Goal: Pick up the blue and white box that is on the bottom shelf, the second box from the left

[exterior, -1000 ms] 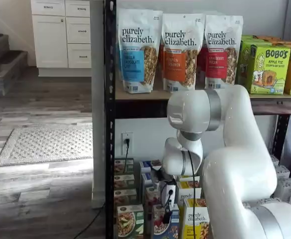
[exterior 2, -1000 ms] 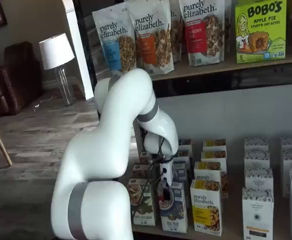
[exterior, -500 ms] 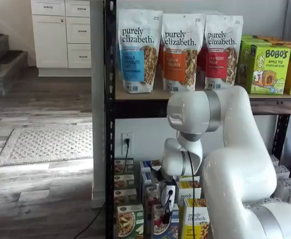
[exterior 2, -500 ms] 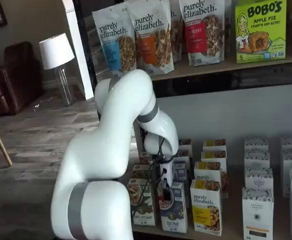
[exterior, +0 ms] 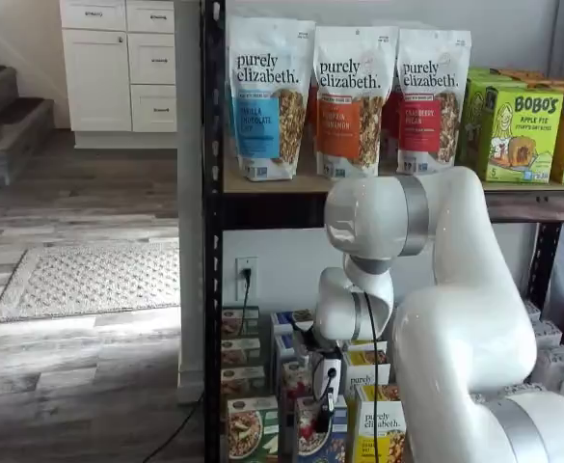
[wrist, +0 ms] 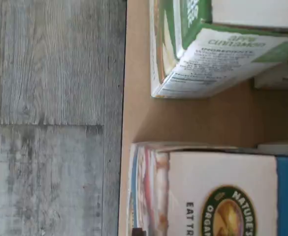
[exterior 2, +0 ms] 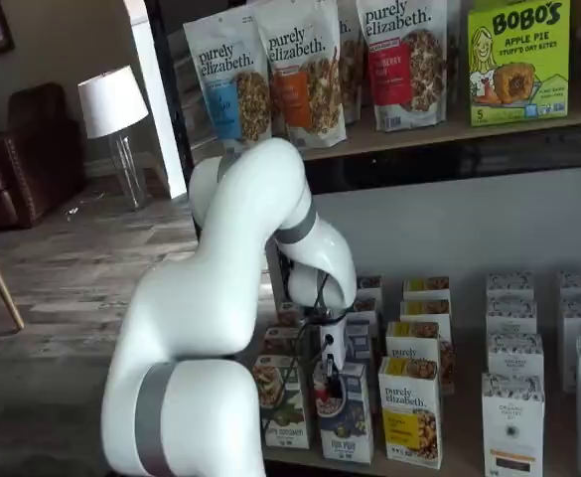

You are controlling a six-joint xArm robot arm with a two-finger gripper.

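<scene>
The blue and white box [exterior 2: 347, 422] stands upright at the front of the bottom shelf [exterior 2: 463, 422], between a green-and-white carton [exterior 2: 280, 402] and a yellow-and-white carton [exterior 2: 410, 409]. It also shows in a shelf view [exterior: 312, 436]. My gripper [exterior 2: 324, 382] hangs right at the box's top front edge; it shows too in a shelf view [exterior: 324, 417]. Its black fingers show no plain gap, and I cannot tell whether they hold the box. The wrist view shows the box's white and blue top [wrist: 217, 191], the green carton [wrist: 208, 44] and the tan shelf board [wrist: 183, 118].
More cartons stand in rows behind the front ones, and white cartons [exterior 2: 512, 417] stand to the right. The upper shelf holds granola bags [exterior: 344, 96] and green boxes [exterior: 513, 125]. A black rack post [exterior: 212, 231] stands to the left, with grey plank floor [wrist: 50, 118] before the shelf edge.
The arm has shifted only very slightly near the blue and white box. The boxes stand as before.
</scene>
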